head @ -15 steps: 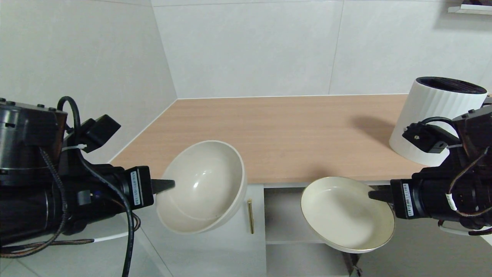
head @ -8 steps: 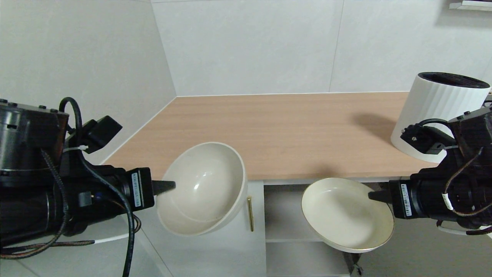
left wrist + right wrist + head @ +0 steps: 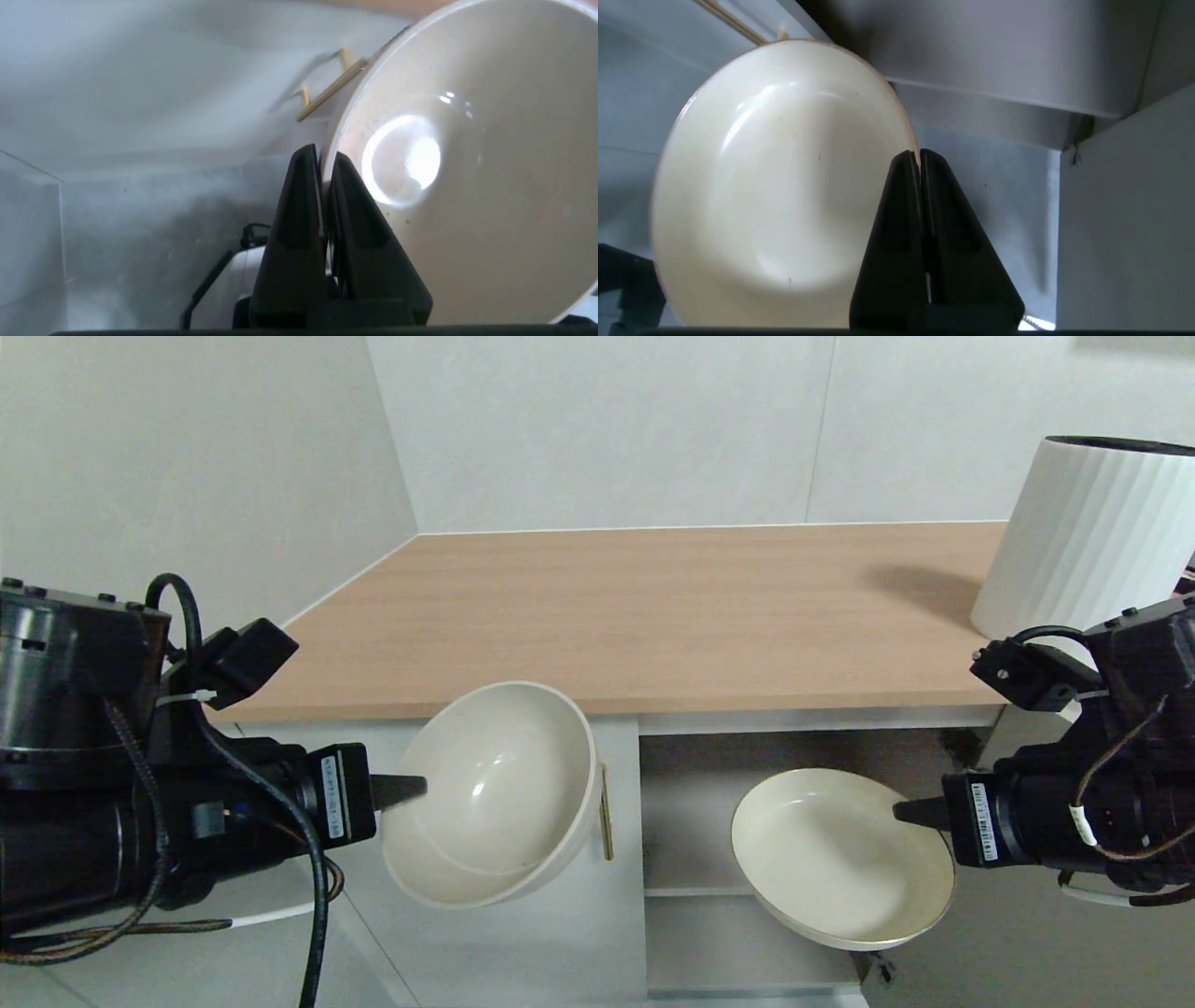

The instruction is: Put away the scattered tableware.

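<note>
Left gripper [image 3: 415, 788] is seen clamped on the rim of a cream bowl [image 3: 495, 793], one finger inside the lip and one outside. The bowl is held tipped, its hollow turned up toward the head camera. It is carried in the air in front of a white cabinet door [image 3: 551, 943], below the front edge of the wooden counter [image 3: 653, 607], and the door's thin gold handle [image 3: 607, 812] is seen just beside the rim opposite the grip.

Over on the other side, the right gripper [image 3: 904, 812] is pinched on the edge of a shallow cream plate [image 3: 831, 859] with a thin gold line at its rim. The plate is held tilted in front of the open cabinet compartment [image 3: 691, 775], across the line of its shelf [image 3: 686, 892]. In the right wrist view, the thin plate edge is shown caught between the two dark fingers, which are nearly pressed together.

Bowl and plate are held well apart, with the handle and the door's edge between them. On the counter, far to the right, a tall white ribbed container [image 3: 1092, 537] is stood upright, dark at its top opening, and its shadow is thrown onto the wood beside it. Pale tiled walls are seen behind the counter.
</note>
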`<state>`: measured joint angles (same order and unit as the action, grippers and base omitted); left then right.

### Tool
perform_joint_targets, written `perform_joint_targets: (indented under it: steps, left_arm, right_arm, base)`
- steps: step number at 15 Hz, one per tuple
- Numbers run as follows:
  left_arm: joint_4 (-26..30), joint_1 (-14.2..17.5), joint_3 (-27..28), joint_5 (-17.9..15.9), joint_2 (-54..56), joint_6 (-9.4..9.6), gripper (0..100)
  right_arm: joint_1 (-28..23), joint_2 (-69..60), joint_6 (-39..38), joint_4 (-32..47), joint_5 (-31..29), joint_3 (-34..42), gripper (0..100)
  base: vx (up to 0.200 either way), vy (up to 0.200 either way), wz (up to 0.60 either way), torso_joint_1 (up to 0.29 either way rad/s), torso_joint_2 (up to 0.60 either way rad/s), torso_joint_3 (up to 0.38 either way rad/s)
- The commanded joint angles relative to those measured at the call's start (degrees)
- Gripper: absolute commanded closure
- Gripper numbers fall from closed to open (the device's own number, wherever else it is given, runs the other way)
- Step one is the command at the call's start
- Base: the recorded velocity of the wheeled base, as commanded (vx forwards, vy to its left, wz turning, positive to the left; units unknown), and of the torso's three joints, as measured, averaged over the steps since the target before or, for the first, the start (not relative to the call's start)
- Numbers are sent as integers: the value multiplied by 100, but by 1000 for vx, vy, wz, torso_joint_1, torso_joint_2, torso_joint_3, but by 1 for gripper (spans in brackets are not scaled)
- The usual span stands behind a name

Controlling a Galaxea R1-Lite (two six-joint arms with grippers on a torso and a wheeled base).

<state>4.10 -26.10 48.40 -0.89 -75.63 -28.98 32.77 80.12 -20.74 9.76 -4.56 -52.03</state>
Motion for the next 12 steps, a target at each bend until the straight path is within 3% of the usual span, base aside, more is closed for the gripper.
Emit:
perform_joint_targets:
  steps: [1, 7, 12]
  left_arm:
    - [-5, 0, -6, 1, -13, -3, 100]
    - [-5, 0, -6, 1, -39, -3, 100]
    - [-5, -9, -6, -8, -48, 6, 100]
  right_arm:
    - [1, 13, -1, -1, -1, 0, 100]
    - [1, 65, -1, -1, -1, 0, 100]
    - [1, 118, -1, -1, -1, 0, 100]
  base:
    - [0, 0, 0, -144, 466, 315]
    - [0, 0, 0, -113, 434, 311]
    - [0, 0, 0, -18, 76, 47]
